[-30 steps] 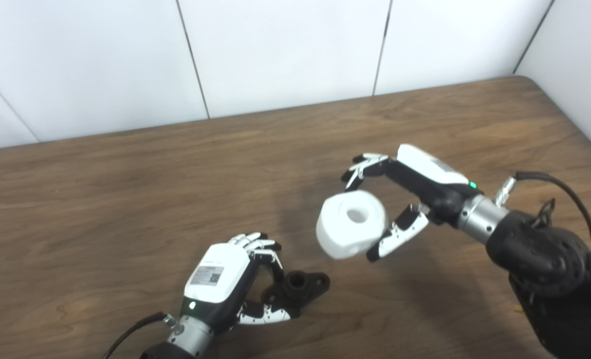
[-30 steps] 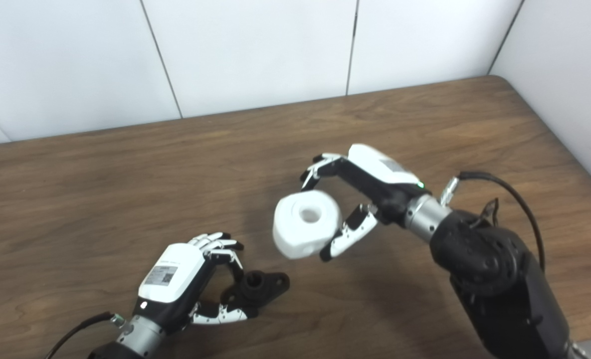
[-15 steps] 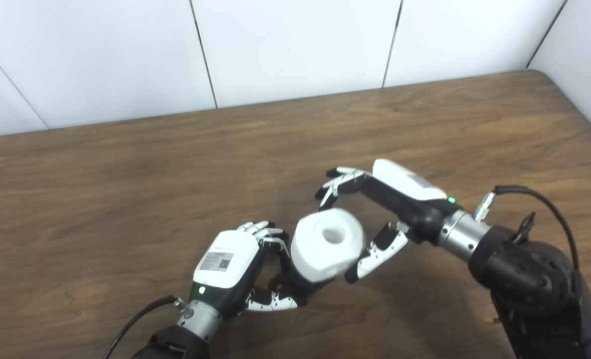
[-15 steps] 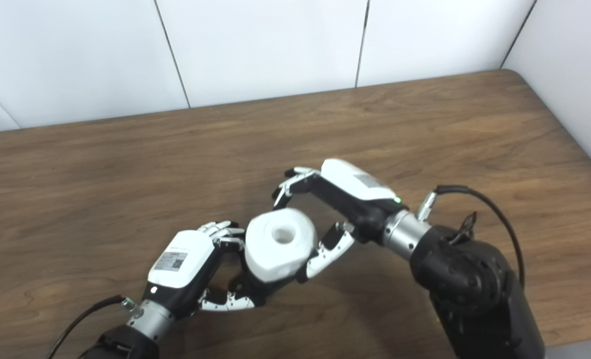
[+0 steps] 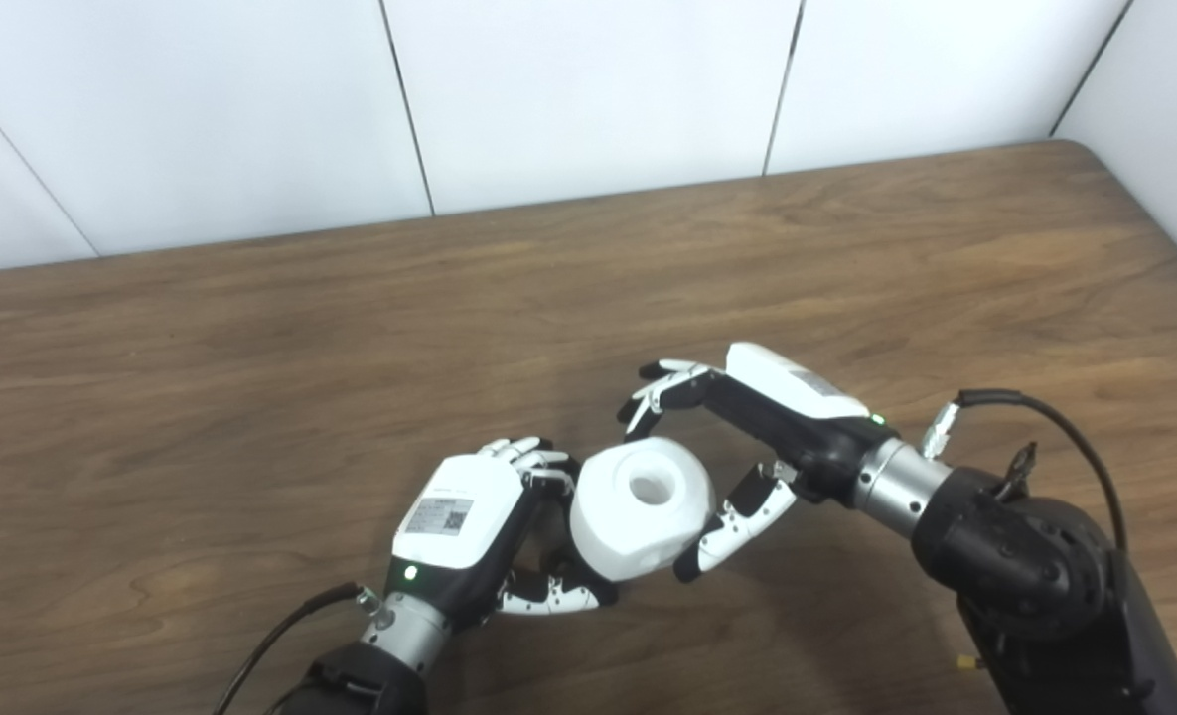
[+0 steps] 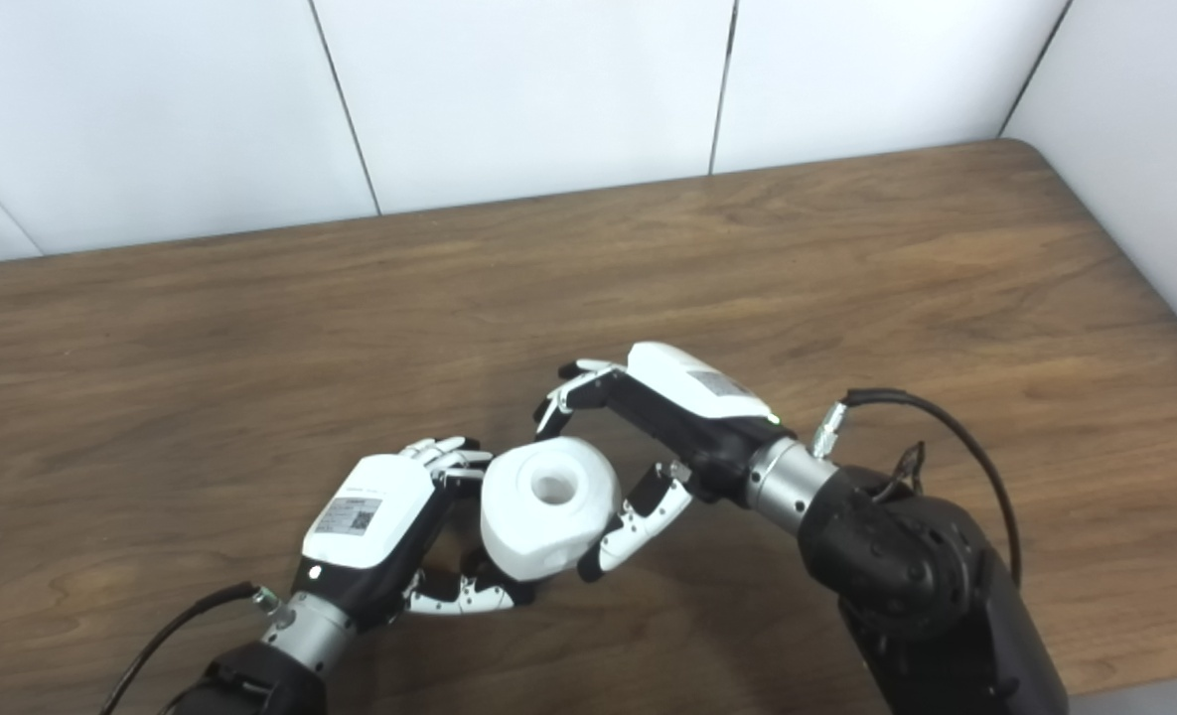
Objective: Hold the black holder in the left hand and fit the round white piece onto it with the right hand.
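Note:
The round white piece [image 5: 642, 507], with a hole in its top face, is held between the thumb and fingers of my right hand [image 5: 747, 437]. It sits directly over the black holder, which it hides almost entirely; only a dark sliver [image 5: 560, 566] shows under its left edge. My left hand [image 5: 474, 521] is curled around that spot, fingers against the white piece's left side, thumb below it. Whether the white piece is seated on the holder cannot be seen.
The brown wooden table [image 5: 250, 377] stretches wide to the left and behind the hands. White wall panels [image 5: 588, 89] border the far edge, and the table's rounded corner [image 5: 1095, 149] is at the back right. Cables trail from both wrists.
My right hand has carried the white piece down and left from mid-air until it covers the black holder in my left hand. The camera view also shifted slightly.

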Controlling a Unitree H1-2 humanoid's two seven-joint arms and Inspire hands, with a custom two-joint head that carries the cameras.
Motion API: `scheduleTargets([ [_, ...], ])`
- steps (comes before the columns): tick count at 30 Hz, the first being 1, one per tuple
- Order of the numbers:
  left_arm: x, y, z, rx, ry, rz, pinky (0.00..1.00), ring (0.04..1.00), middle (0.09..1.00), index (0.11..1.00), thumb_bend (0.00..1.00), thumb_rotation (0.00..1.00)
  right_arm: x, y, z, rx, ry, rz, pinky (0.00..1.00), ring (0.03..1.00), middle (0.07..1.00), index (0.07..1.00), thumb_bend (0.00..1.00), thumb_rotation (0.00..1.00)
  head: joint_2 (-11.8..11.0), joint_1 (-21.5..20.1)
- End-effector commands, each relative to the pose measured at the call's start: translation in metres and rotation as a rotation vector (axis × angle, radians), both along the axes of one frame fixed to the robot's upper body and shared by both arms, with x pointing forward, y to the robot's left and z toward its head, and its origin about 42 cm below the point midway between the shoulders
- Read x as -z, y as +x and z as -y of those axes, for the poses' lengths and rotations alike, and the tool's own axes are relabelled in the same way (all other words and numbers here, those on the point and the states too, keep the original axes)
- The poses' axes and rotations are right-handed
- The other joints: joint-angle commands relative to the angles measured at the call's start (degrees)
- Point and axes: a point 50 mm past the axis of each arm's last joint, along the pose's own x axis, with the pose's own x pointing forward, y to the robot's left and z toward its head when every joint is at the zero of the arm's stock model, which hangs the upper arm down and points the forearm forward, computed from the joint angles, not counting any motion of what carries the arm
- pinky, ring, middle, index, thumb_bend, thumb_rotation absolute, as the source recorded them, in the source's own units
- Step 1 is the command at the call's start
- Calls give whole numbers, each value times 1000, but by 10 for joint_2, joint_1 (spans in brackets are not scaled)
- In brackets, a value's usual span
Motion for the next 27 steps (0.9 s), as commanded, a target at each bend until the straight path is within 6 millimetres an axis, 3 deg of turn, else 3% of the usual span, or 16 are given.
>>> scheduleTargets([
  [1, 1, 0, 2, 1, 45, -11, 892, 881, 798, 486, 521, 52, -6, 1, -3, -1, 20, 56, 819, 927, 780, 481, 526, 138, 0, 0],
  [27, -3, -1, 5, -1, 44, -10, 891, 882, 798, 486, 522, 53, 24, -6, -16, 5, 8, 26, 829, 936, 795, 481, 526, 138, 8, 2],
])
